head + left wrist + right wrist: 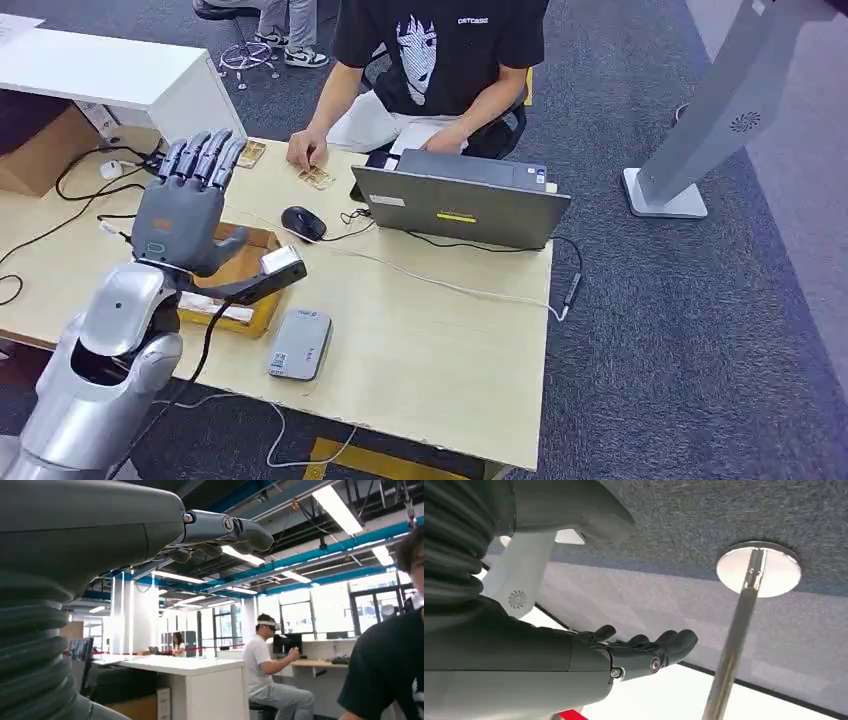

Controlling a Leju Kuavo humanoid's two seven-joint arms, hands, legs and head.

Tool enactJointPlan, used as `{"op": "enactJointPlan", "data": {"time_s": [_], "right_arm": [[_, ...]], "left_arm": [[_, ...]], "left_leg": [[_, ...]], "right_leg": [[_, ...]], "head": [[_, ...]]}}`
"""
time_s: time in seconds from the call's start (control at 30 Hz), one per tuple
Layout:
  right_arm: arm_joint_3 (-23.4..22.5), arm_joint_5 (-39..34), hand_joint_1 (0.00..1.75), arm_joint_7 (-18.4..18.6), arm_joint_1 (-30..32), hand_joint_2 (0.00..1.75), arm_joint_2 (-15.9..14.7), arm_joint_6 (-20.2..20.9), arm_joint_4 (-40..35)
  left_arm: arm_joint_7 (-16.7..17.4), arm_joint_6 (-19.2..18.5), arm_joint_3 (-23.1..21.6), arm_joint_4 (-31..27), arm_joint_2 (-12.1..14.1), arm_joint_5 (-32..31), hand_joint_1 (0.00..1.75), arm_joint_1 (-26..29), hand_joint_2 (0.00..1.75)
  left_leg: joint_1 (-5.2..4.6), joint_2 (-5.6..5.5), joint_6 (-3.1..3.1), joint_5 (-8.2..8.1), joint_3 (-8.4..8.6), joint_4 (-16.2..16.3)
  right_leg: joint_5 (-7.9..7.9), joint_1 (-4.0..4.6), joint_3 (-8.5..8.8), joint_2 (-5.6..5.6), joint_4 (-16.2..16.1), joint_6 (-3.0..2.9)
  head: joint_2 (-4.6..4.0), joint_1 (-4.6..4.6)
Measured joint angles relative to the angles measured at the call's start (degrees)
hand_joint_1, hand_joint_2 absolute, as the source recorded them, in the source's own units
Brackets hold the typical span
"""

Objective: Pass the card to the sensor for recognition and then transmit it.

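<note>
My left hand (185, 205) is raised above the wooden tray (250, 318), fingers straight and spread, holding nothing. In the left wrist view its fingers (225, 530) stretch out into open air. A white sensor head (282, 263) on a dark arm sits just right of that hand. A flat grey reader (300, 343) lies on the table (440, 350) in front of it. A pale card (216, 308) lies in the tray. Across the table a person's hand (305, 150) touches a small card (316, 178). My right hand (644, 647) hangs over the carpet, fingers loosely apart, empty.
A person sits behind an open laptop (460, 200) at the far edge. A black mouse (303, 222) and cables lie left of it. Another small card (252, 152) lies far left. A white desk (110, 75) and a grey kiosk stand (700, 130) flank the table.
</note>
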Motion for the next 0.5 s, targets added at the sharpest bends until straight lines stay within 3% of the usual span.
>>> {"op": "enactJointPlan", "data": {"time_s": [0.3,0.4,0.5], "right_arm": [[2.3,-9.0,0.0,4.7,0.1,1.75,0.0,0.0,-0.2],[5.4,-15.7,0.0,9.0,1.1,1.75,0.0,0.0,-2.4],[9.2,-18.8,0.0,10.8,2.9,1.75,0.0,0.0,-4.7]], "left_arm": [[1.0,-0.8,-0.3,-6.6,6.6,0.9,0.0,10.1,1.75],[0.7,0.7,1.2,-8.5,6.9,1.9,0.0,16.0,1.75],[0.5,1.9,2.4,-9.4,7.1,2.0,0.0,19.7,1.75]], "left_leg": [[0.0,-0.01,0.0,-0.01,-0.02,0.0],[-0.02,0.12,0.0,-0.04,0.06,0.0],[-0.03,0.0,0.0,-0.04,-0.04,0.0]], "right_leg": [[-0.04,0.0,-0.02,-0.01,0.0,0.0],[-0.05,-0.03,-0.15,0.09,0.0,0.0],[-0.06,-0.03,-0.19,-0.03,0.0,0.01]], "head": [[0.0,0.0],[0.0,0.0],[0.0,0.0]]}}
